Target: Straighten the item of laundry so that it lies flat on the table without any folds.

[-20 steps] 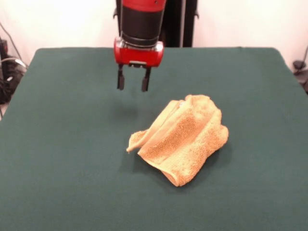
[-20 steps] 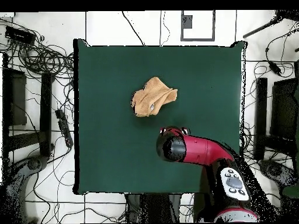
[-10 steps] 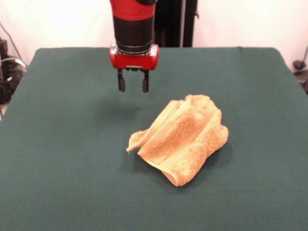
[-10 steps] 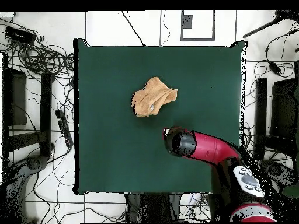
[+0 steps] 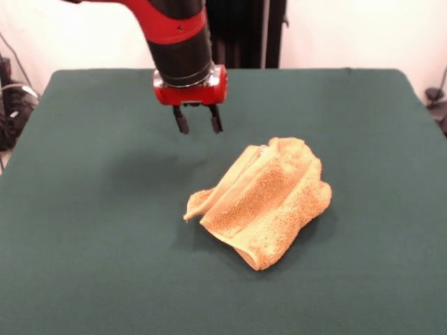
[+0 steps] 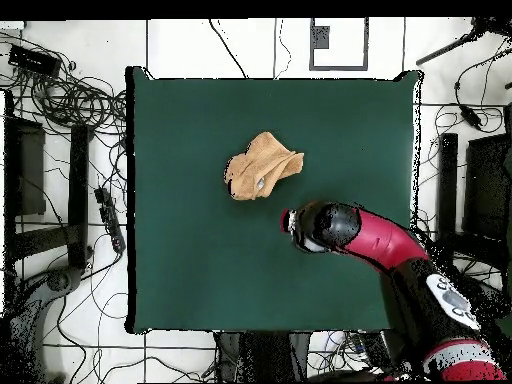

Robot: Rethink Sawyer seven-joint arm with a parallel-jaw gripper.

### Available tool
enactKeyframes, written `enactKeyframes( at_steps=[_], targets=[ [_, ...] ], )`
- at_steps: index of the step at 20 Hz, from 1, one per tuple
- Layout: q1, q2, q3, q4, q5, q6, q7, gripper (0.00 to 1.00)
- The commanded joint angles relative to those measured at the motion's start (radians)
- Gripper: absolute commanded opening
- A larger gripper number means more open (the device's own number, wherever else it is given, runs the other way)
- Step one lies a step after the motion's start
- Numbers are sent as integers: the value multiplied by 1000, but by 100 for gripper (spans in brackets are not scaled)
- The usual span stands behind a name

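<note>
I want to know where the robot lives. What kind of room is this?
Probably a robot lab, not a home. A red robot arm works at a green table holding only a towel, and tangled cables cover the floor around it.

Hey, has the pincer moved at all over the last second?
Yes. In the front view the pincer has drifted a little to the picture's right, toward the crumpled towel, which lies unchanged on the table. It hangs open, clear of the cloth.
</note>
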Motion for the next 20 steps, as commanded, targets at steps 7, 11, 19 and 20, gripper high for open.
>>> enactKeyframes(
  at_steps=[7,11,19,20],
  targets=[
    [-78,129,252,-167,51,101,-64,100],
    [-101,170,261,-227,34,98,-78,100],
    [-231,244,402,-235,53,106,-155,100],
    [-255,257,428,-222,61,97,-154,100]
  ],
)
